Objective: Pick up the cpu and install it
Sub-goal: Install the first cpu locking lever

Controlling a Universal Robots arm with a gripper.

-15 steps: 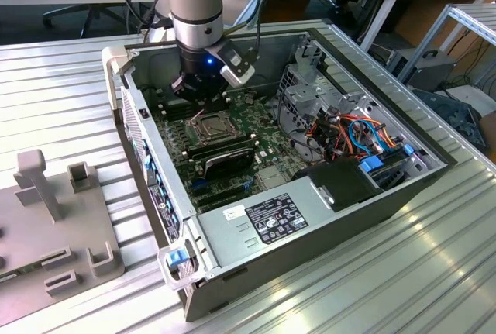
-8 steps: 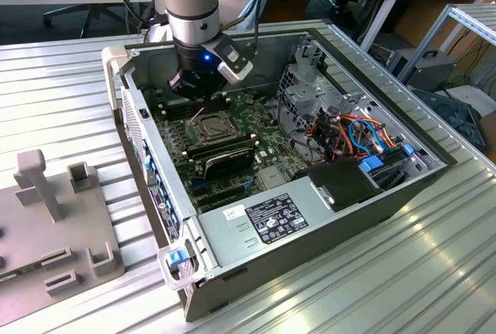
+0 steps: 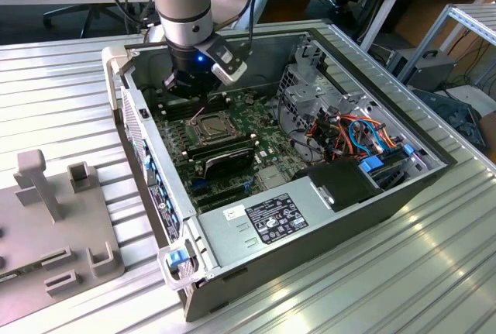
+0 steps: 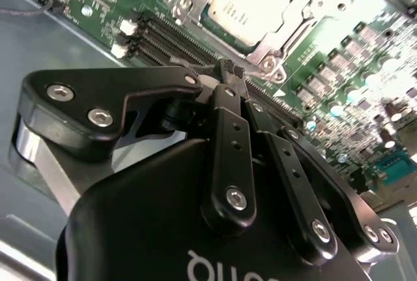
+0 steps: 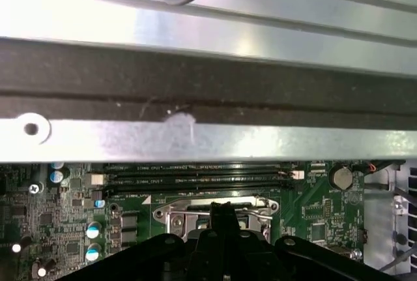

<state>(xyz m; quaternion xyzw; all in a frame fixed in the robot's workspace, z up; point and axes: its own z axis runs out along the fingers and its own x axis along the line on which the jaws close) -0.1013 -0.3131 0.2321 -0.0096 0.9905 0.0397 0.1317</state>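
Note:
The cpu (image 4: 251, 4) shows its silver-grey top lying flat inside the metal socket frame (image 4: 273, 49) on the green motherboard. In the exterior view the cpu (image 3: 208, 126) sits in the socket in the middle of the board, inside the open computer case (image 3: 333, 218). My gripper (image 4: 230, 72) hangs just above the board beside the socket's edge, its black fingers pressed together with nothing between them. The exterior view places the gripper (image 3: 191, 100) just behind the socket, near the case's back wall. In the first wrist view the fingers (image 5: 221, 219) cover the middle of the socket.
Black memory slots (image 5: 195, 178) run between the socket and the case wall (image 5: 208, 141). A dark heatsink block (image 3: 225, 160) lies in front of the socket. Coloured cables (image 3: 353, 136) and a power supply (image 3: 267, 222) fill the exterior view's right. A grey fixture (image 3: 54, 218) stands outside the case.

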